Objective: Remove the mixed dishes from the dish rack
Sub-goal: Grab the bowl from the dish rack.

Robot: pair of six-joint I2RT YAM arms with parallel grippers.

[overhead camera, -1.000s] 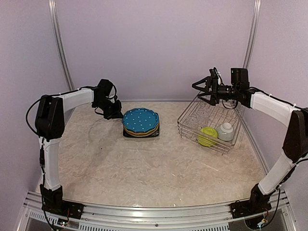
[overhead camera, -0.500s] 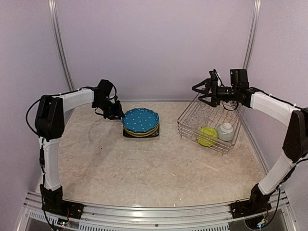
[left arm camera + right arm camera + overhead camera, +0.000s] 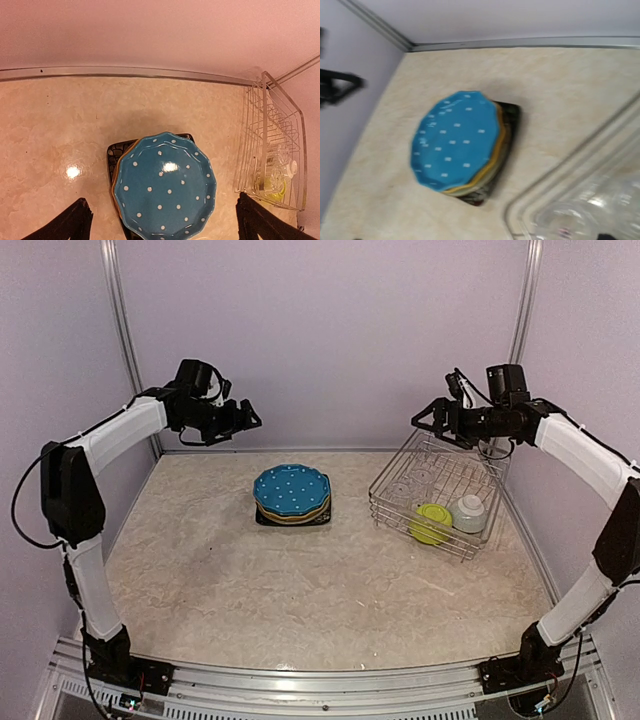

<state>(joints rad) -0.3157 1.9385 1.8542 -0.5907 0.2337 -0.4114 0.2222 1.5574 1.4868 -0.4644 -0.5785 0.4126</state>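
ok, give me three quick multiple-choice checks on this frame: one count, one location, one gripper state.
1. Bowls in the dish rack: A none, B two, C four.
2. The blue dotted plate is: A atop the plate stack, B under it, C in the rack.
3. The left gripper is: A shut on a plate, B shut on a glass, C open and empty.

Answers: 1 B, the lime-green bowl and grey-green bowl sit in the rack; 2 A, it tops the stack on the table; 3 C, its fingers are spread wide with nothing between.
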